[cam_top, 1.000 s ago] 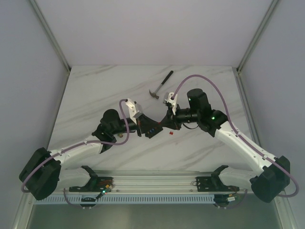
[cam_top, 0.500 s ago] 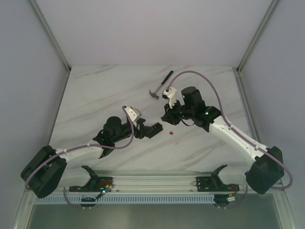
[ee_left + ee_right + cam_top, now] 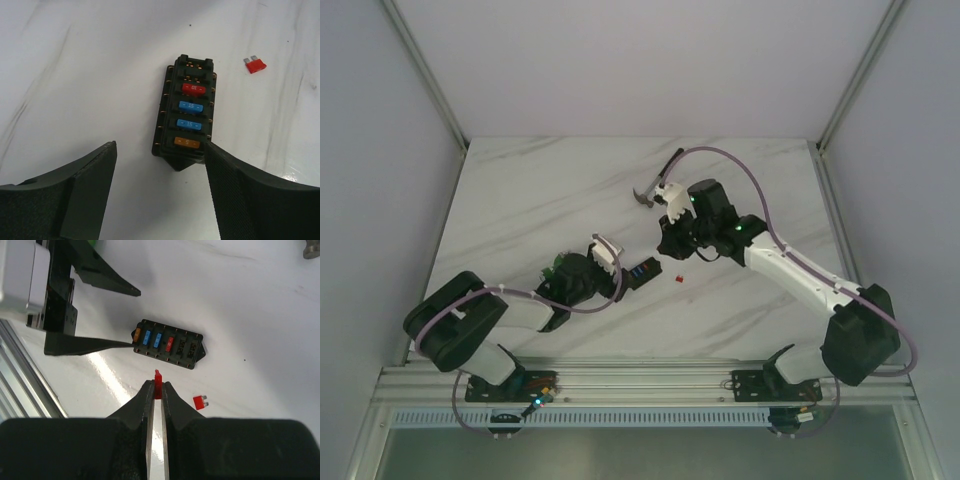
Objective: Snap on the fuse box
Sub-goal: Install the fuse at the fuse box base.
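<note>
surface: white grey-veined marble tabletop (image 3: 520, 200), plain pale walls (image 3: 640, 60) | small black rectangular plastic fuse box (image 3: 189, 112): flat on tabletop, frame centre | left gripper (image 3: 160, 150): jaws apart | right gripper (image 3: 158, 386): pinching tiny red fuse (image 3: 158, 376)

One fuse box (image 3: 194, 65), four seated fuses (image 3: 190, 106), two loose red fuses (image 3: 200, 401), one hammer (image 3: 655, 183)
</note>
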`<state>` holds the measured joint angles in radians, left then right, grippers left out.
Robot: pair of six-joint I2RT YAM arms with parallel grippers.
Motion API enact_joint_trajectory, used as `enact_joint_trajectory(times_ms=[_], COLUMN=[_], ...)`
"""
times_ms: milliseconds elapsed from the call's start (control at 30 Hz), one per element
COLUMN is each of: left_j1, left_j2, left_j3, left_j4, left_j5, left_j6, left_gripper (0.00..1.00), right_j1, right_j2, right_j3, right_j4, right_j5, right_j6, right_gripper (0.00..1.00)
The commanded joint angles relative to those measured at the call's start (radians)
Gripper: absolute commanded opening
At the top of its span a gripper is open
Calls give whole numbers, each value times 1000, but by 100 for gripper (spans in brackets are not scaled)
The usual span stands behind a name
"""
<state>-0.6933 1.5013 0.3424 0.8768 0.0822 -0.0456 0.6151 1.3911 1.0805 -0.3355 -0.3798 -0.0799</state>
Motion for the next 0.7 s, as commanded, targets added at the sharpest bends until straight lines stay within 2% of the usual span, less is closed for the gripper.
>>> enact_joint_trajectory(times_ms=[0, 433, 667], left_j1=[-18, -18, -18], left_j2=[43, 128, 167], left_j3=[2, 32, 55], left_j4=[105, 142, 147], left_j5=[2, 79, 164], left_j6=[33, 50, 62], left_gripper=[78, 66, 57], right_j1=[2, 6, 46], right_j2=[33, 103, 191], right_j3=[55, 95, 146], right_j4=[-12, -27, -90], right_j5=[15, 27, 196], right_j6=[14, 32, 72], right_gripper=[0, 0, 0])
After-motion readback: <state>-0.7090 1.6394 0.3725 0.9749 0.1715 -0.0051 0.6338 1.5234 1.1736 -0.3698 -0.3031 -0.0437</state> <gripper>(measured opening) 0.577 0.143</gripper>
